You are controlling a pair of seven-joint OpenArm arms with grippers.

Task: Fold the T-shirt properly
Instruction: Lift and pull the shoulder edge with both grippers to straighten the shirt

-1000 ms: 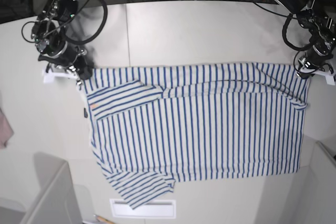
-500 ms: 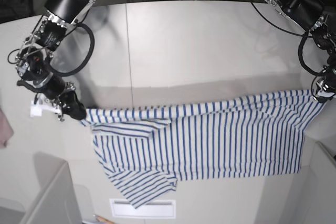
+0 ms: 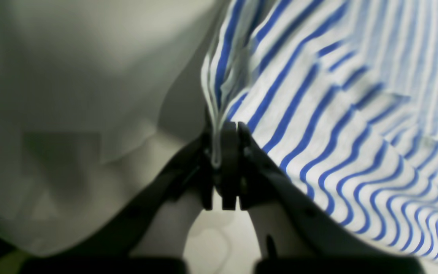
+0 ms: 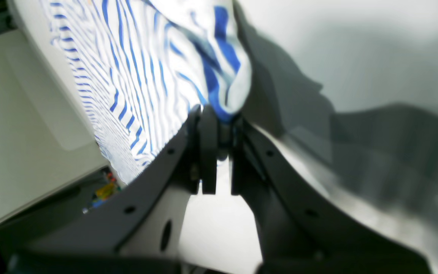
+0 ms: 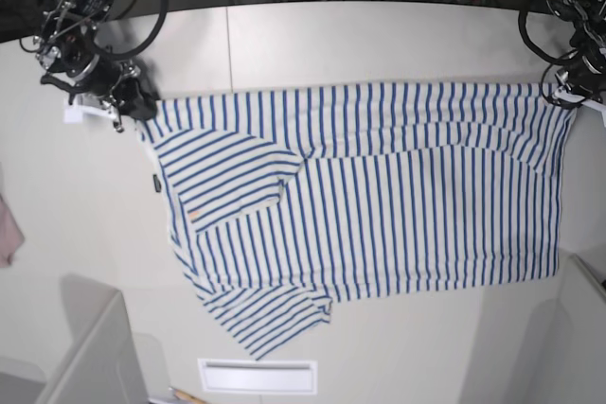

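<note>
A pale grey surface (image 5: 379, 40) is seen from above, with cables and dark equipment crowded along its far edge and a grey panel rising at each near corner. The right hand (image 4: 219, 125) is clenched on a bunched corner of the T-shirt (image 5: 379, 196), the cloth being pinched between the two dark fingers (image 4: 207, 152); in the base view this hand (image 5: 133, 106) sits near the far left corner of the surface. The left hand (image 3: 222, 140) is likewise clamped on a thin folded edge of the striped cloth (image 3: 337, 125), and in the base view it (image 5: 568, 92) is found near the far right edge, partly cut off by the frame. Between the two hands the shirt is stretched in a straight line, and from there it is spread toward the near edge across the middle of the surface. One sleeve (image 5: 222, 177) is folded over the body and bears a small orange mark (image 5: 196, 216); a second sleeve (image 5: 270, 324) points toward the near edge. A small dark tag (image 5: 153, 184) is seen at the left edge of the cloth, but no writing on it can be read. Both wrist views are blurred, so the weave and the stitching cannot be made out. A pinkish scrap (image 5: 8, 234) is cut off at the left edge of the surface, and a white slotted plate (image 5: 258, 376) lies at the near edge.
</note>
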